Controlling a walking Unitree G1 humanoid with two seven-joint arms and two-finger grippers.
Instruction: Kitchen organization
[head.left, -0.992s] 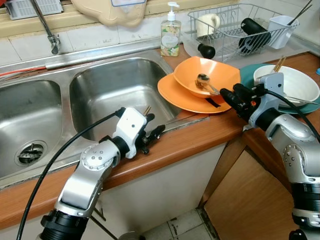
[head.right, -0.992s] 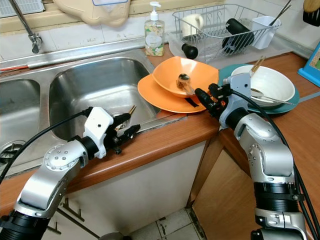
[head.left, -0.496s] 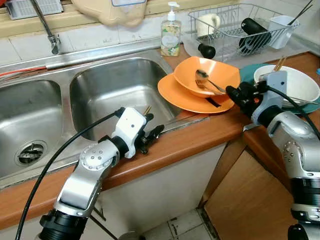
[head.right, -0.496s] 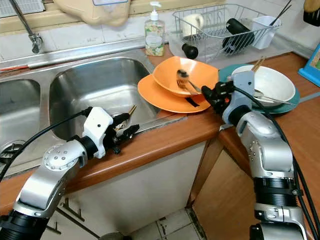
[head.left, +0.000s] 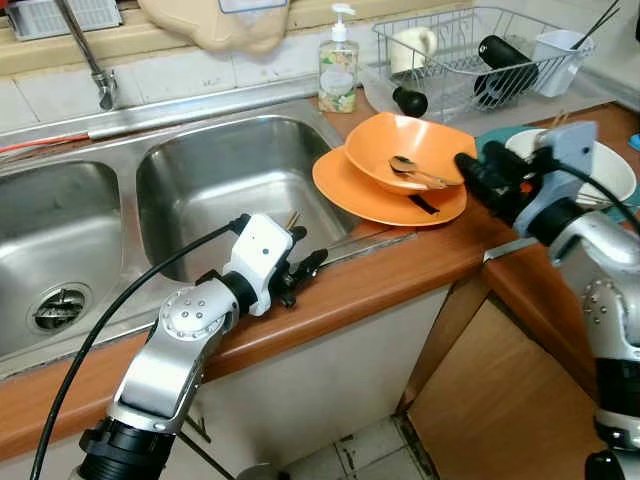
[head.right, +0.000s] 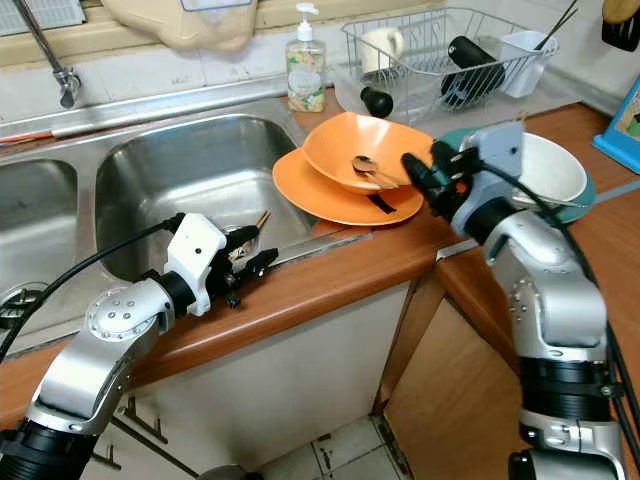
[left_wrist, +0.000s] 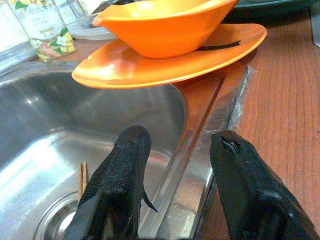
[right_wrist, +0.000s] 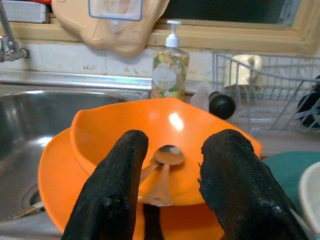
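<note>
The orange bowl (head.left: 412, 150) sits on the orange plate (head.left: 385, 200), on the wooden counter (head.left: 420, 265) just beside the right basin of the steel sink (head.left: 230, 185). Inside the bowl lie a spoon (head.left: 405, 165) and a fork (right_wrist: 159, 189), touching each other.

The right gripper (head.left: 470, 170) is at the bowl's rim, on the side away from the sink. Its two black fingers (right_wrist: 111, 186) stand wide apart and hold nothing; in the right wrist view the spoon and the fork are seen between them, a little farther on, inside the bowl.

The left gripper (head.left: 305, 268) is near the plate, over the sink's front edge where the steel meets the counter. Its fingers (left_wrist: 122, 175) are also spread wide and they grip nothing. Under them, in the basin, a pair of wooden chopsticks (left_wrist: 81, 179) lies near the drain.

Behind the bowl, a soap bottle (head.left: 339, 70) stands at the sink's back corner. A wire dish rack (head.left: 470, 55) is behind the bowl too, with a mug and dark things in it. A white bowl (head.left: 600, 170) on a teal plate (head.right: 585, 195) stands beside the orange plate, behind the right arm.
</note>
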